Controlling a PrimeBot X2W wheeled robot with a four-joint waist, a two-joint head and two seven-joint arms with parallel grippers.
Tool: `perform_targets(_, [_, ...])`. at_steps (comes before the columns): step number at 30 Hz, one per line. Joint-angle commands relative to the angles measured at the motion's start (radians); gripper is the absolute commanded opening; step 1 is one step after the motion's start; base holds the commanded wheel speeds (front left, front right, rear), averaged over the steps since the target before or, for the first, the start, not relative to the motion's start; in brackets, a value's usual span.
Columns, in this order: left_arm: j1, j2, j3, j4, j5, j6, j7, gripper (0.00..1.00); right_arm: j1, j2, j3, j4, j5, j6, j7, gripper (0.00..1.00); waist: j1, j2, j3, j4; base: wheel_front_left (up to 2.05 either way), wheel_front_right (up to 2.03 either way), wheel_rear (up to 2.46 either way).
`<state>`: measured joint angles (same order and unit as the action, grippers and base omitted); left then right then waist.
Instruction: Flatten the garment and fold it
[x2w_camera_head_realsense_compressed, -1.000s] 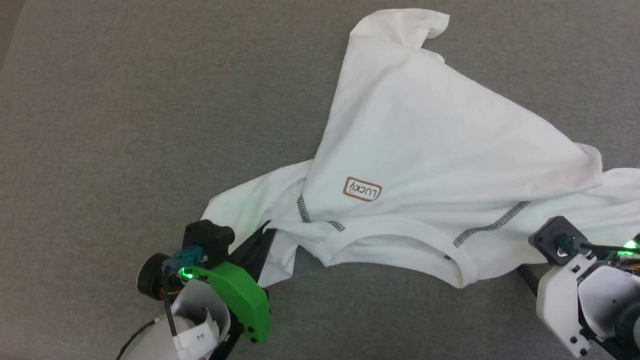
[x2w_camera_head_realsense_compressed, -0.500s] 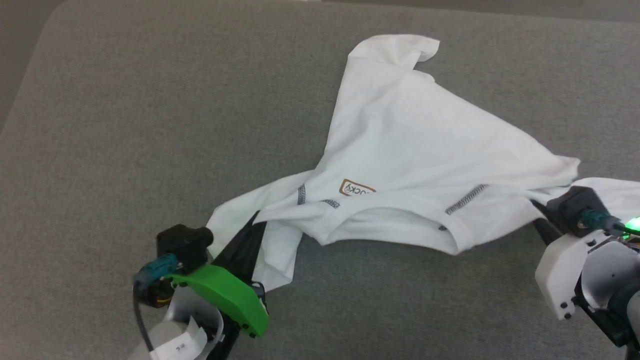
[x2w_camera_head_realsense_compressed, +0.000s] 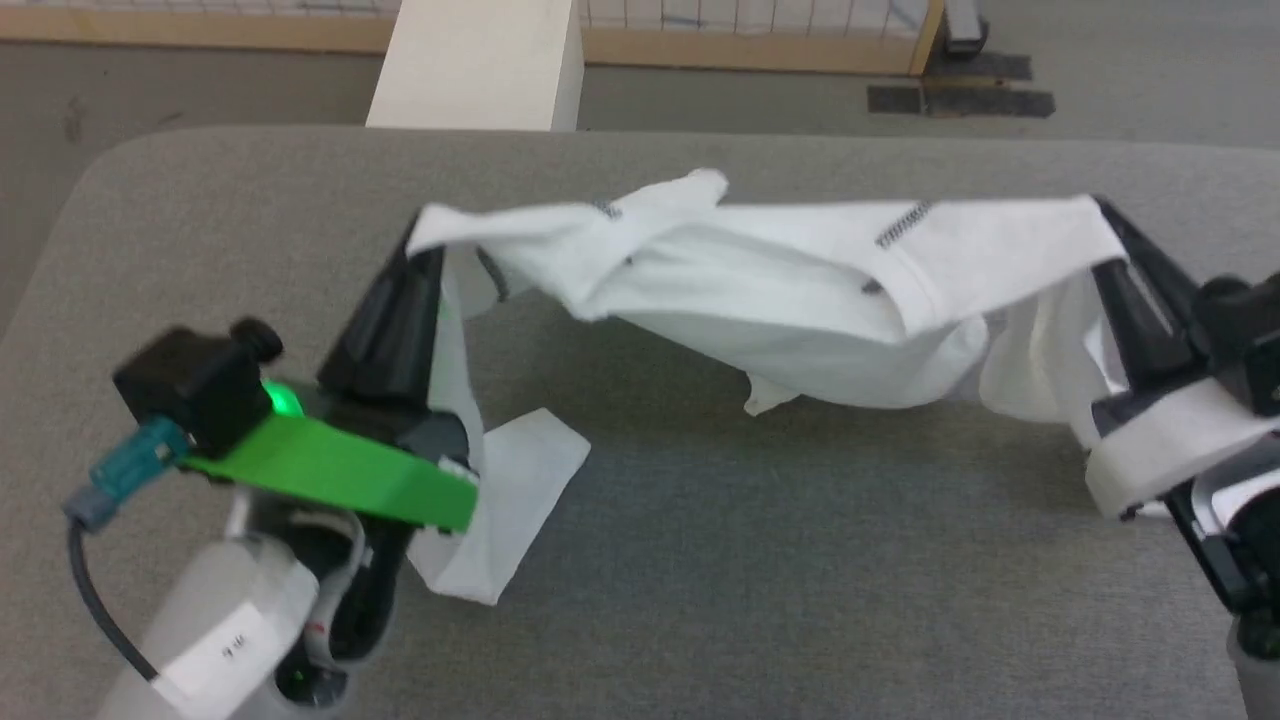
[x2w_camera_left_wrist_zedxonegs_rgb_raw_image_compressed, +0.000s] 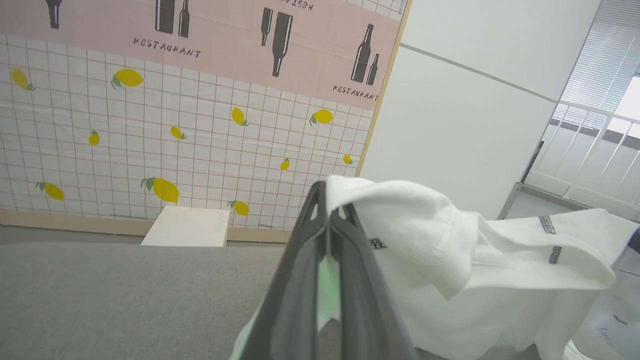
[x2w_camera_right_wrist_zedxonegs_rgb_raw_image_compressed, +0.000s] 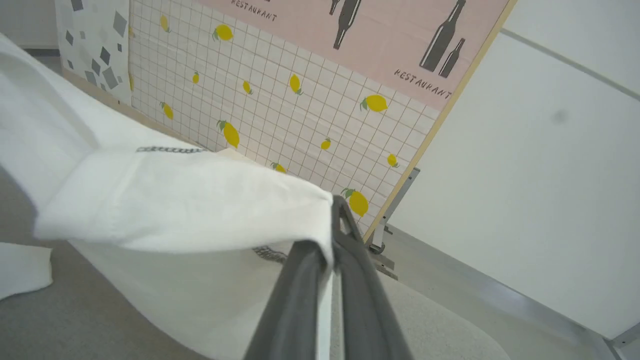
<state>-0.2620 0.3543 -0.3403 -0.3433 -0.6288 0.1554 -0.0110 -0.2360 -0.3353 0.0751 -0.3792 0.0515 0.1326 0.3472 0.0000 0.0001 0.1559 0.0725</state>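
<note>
Above the surface (x2w_camera_head_realsense_compressed: 700, 600), the left end effector (x2w_camera_head_realsense_compressed: 415, 250) and right end effector (x2w_camera_head_realsense_compressed: 1103, 212) pinch the sagging shirt (x2w_camera_head_realsense_compressed: 800, 290); flattening and folding remain.

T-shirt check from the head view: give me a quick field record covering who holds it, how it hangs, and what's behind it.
garment: white T-shirt, bunched, not yet flat or folded
left gripper: shut on the T-shirt's left end
right gripper: shut on its right end
hang: strung between both grippers above the grey table, sagging in the middle, part drooping below the left gripper
background: white box beyond the table's far edge
</note>
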Motion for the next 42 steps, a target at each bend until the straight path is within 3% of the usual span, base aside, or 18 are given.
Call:
perform_targets(1, [-0.052, 0.020, 0.009, -0.011, 0.021, 0.002, 0.018, 0.00, -0.052, 0.001, 0.006, -0.011, -0.009, -0.002, -0.009, 0.00, 0.0000, -0.0001, -0.058, -0.037, 0.00, 0.00, 0.00])
perform_targets(12, [-0.406, 0.116, 0.055, 0.004, 0.039, -0.008, 0.235, 0.00, -0.430, -0.082, 0.104, 0.033, 0.031, -0.002, 0.029, 0.00, 0.0000, -0.0001, -0.126, -0.051, 0.00, 0.00, 0.00])
perform_targets(25, [-0.636, 0.155, 0.054, 0.074, -0.027, -0.018, 0.456, 0.00, -0.687, -0.153, 0.238, 0.134, 0.105, -0.002, 0.120, 0.00, 0.0000, -0.0001, -0.128, -0.056, 0.00, 0.00, 0.00])
perform_targets(34, [-0.794, 0.164, 0.029, 0.253, 0.004, -0.053, 0.482, 0.00, -0.878, -0.139, 0.313, 0.311, 0.117, -0.002, 0.137, 0.00, 0.0000, -0.0001, 0.026, -0.062, 0.00, 0.00, 0.00])
perform_targets(42, [-1.086, 0.134, 0.033, 0.463, 0.096, -0.064, 0.385, 0.00, -1.192, -0.105, 0.393, 0.553, 0.022, -0.002, 0.099, 0.00, 0.0000, -0.0001, 0.246, -0.067, 0.00, 0.00, 0.00])
